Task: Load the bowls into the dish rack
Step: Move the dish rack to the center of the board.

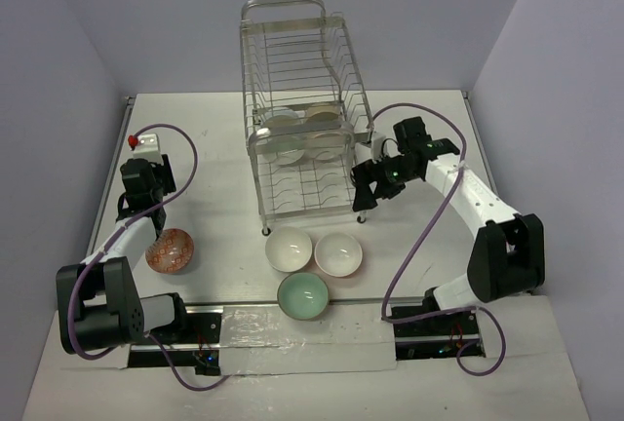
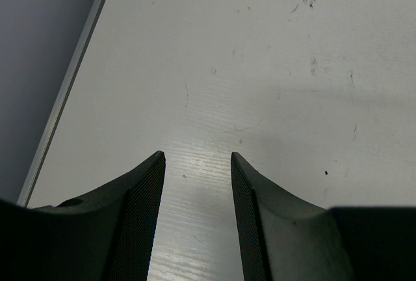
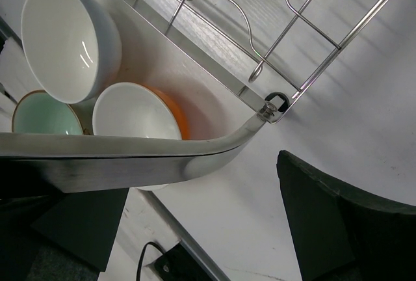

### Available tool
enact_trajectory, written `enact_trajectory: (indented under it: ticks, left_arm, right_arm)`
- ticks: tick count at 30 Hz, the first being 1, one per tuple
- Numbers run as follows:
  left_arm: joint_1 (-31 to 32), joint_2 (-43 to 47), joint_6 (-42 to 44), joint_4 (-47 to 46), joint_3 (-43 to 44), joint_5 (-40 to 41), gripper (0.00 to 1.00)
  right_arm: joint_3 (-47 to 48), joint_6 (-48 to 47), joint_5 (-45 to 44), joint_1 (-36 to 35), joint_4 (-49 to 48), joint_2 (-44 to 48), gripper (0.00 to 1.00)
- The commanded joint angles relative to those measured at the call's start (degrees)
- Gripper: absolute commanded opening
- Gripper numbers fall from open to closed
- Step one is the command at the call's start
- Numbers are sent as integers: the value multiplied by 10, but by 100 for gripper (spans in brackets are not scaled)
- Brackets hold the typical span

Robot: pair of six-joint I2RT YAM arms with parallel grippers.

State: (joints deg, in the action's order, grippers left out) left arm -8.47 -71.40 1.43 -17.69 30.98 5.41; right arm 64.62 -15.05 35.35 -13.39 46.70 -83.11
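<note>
Dish rack (image 1: 302, 70): far centre of table (image 1: 214, 129), four racked bowls (image 1: 290, 154) inside. Four loose bowls (image 1: 303, 295) on open near side. Left gripper (image 2: 198, 157): jaws apart, empty, over bare surface near left edge. Right gripper (image 1: 367, 191): jaws wide, gripping nothing, at rack's lower right corner

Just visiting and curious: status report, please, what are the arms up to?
Left gripper open, empty, beside orange-red bowl. Right gripper open at lower corner of dish rack. Four bowls on table, others racked. Rack's frame in the right gripper's way.
</note>
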Motion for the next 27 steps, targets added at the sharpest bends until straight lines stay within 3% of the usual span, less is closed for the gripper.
enact_trajectory:
  ticks: [1, 11, 27]
  left_arm:
    - [0, 10, 5, -17, -2, 2, 50]
    - [0, 11, 9, -22, -4, 5, 50]
    - [0, 49, 26, -2, 7, 7, 57]
  right_arm:
    - [39, 12, -25, -8, -51, -19, 97]
    - [60, -2, -17, -20, -35, -47, 98]
    - [24, -85, -10, -16, 15, 96, 100]
